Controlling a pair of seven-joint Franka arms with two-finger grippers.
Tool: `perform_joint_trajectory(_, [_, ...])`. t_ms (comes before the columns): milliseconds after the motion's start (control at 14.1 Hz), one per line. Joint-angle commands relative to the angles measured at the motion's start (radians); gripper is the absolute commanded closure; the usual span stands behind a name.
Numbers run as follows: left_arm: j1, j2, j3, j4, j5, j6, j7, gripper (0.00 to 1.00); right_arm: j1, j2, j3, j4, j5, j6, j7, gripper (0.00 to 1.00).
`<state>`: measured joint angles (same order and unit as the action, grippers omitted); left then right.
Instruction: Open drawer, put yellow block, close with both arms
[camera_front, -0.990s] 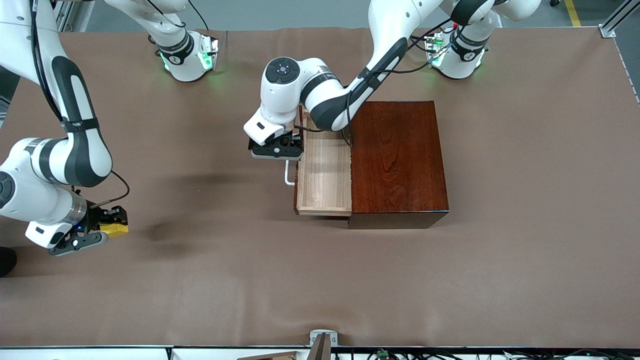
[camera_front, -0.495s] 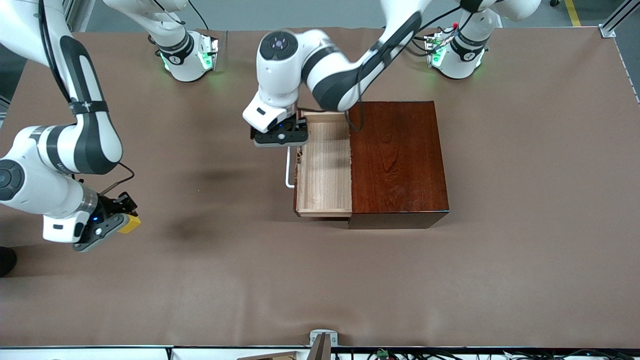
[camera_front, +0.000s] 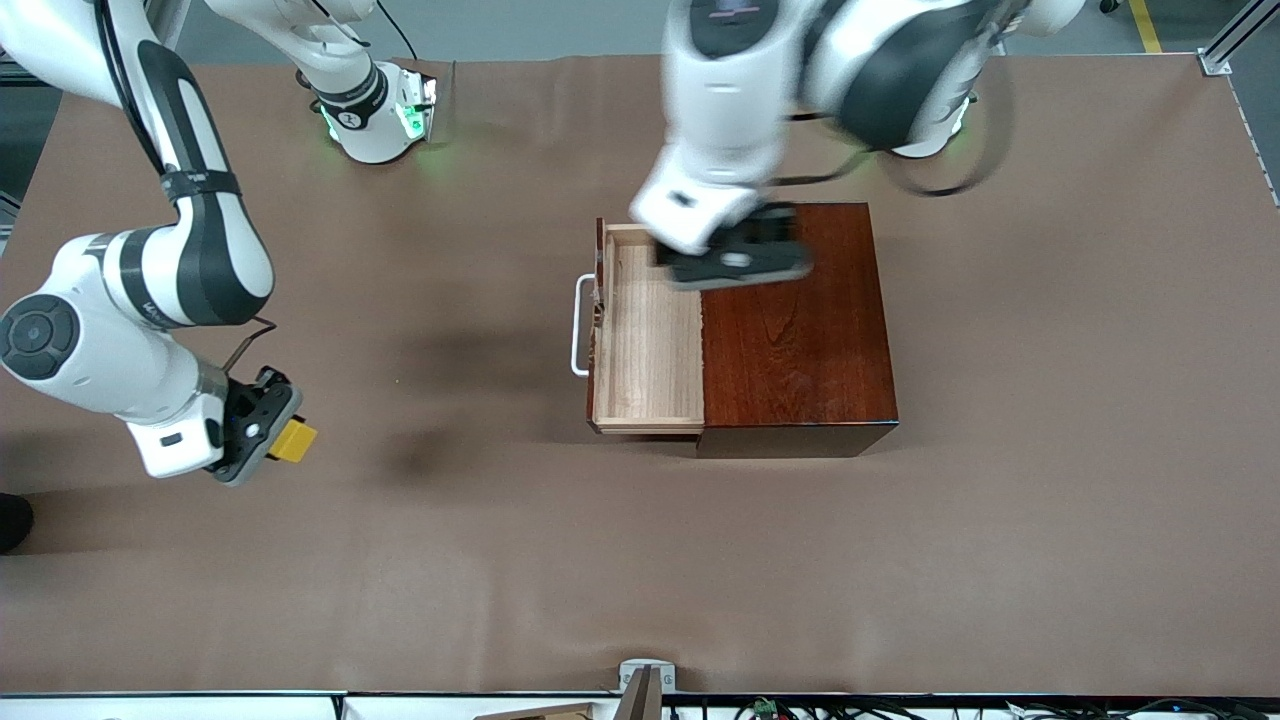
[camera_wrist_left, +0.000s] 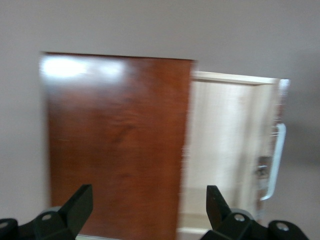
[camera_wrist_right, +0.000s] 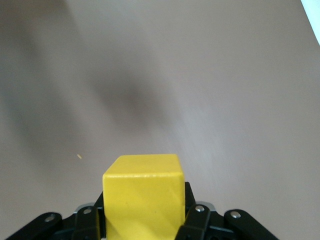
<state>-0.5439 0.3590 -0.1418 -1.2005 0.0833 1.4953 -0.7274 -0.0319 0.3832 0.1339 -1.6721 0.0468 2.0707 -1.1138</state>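
Note:
The drawer (camera_front: 650, 335) stands pulled out of the dark reddish-brown box (camera_front: 795, 325), its light-wood tray bare and its white handle (camera_front: 577, 325) toward the right arm's end. The drawer also shows in the left wrist view (camera_wrist_left: 225, 150) beside the box top (camera_wrist_left: 115, 145). My left gripper (camera_front: 737, 262) is open and empty, up over the box where it meets the drawer. My right gripper (camera_front: 270, 432) is shut on the yellow block (camera_front: 294, 440) and holds it above the table near the right arm's end. The block fills the jaws in the right wrist view (camera_wrist_right: 142, 192).
The brown table cover (camera_front: 640, 560) spreads all around the box. The two arm bases (camera_front: 375, 115) stand along the table edge farthest from the front camera. A small metal bracket (camera_front: 645, 680) sits at the edge nearest that camera.
My left gripper has left the drawer handle, risen and swung over the box top. My right gripper has carried the yellow block a little toward the drawer.

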Motion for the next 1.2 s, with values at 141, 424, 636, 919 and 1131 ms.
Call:
perform_joint_trajectory(141, [0.212,-0.207,-0.016,-0.201,-0.053,-0.040,0.230,0.00,0.023,-0.020,0.113,-0.015,0.093,-0.007,-0.190,1.00])
perform_joint_trajectory(424, [0.401,-0.302,-0.015,-0.307,-0.097,-0.030,0.342,0.00,0.174,-0.020,0.138,0.006,0.088,0.008,-0.141,1.00])
perform_joint_trajectory(636, [0.533,-0.305,-0.015,-0.309,-0.097,-0.018,0.506,0.00,0.320,-0.010,0.138,0.006,0.077,0.069,0.000,1.00])
perform_joint_trajectory(919, [0.578,-0.307,-0.013,-0.312,-0.089,-0.003,0.600,0.00,0.432,0.000,0.136,0.006,0.077,0.117,0.129,1.00])
perform_joint_trajectory(1131, [0.581,-0.307,-0.013,-0.317,-0.088,0.005,0.634,0.00,0.477,0.034,0.136,0.008,0.076,0.172,0.137,1.00])
